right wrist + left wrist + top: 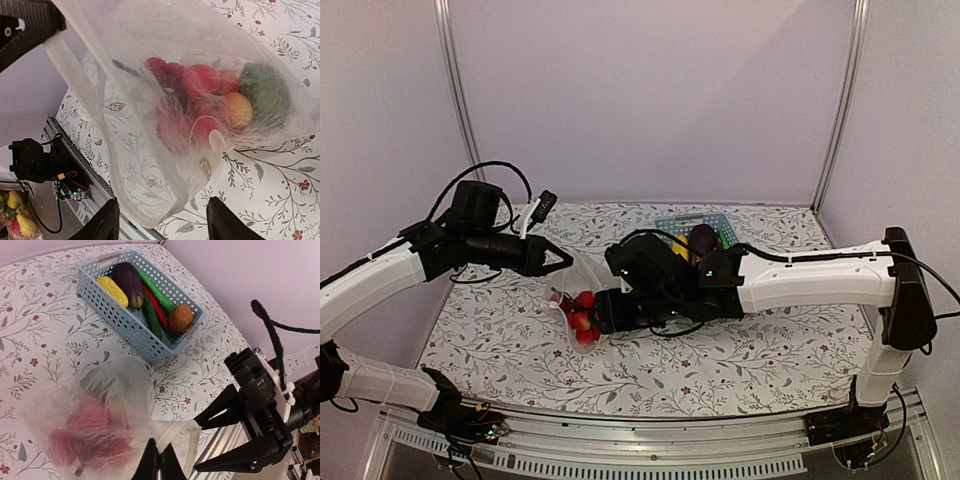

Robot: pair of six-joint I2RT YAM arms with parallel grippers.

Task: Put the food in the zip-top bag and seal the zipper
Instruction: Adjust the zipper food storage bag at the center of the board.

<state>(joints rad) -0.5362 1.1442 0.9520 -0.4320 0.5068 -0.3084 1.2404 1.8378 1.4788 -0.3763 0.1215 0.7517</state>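
Observation:
The clear zip-top bag (95, 405) hangs over the table with red round pieces (85, 430) inside. In the right wrist view the bag (165, 100) also holds a green piece (265, 92) and a yellow-orange piece (239, 110). My left gripper (160, 462) is shut on the bag's mouth edge, on the zipper strip (176, 436). My right gripper (167, 225) is open, its fingers on either side of the bag's open mouth edge. In the top view the left gripper (560, 260) is above the bag (570, 295) and the right gripper (603, 312) is beside it.
The light-blue basket (117, 320) stands at the back on the floral table (40, 340). It holds a yellow piece (112, 290), an eggplant (127, 282), cucumbers (150, 315), a red chili (156, 307) and a potato (180, 317). The table's metal front rail (95, 192) is in front of the bag.

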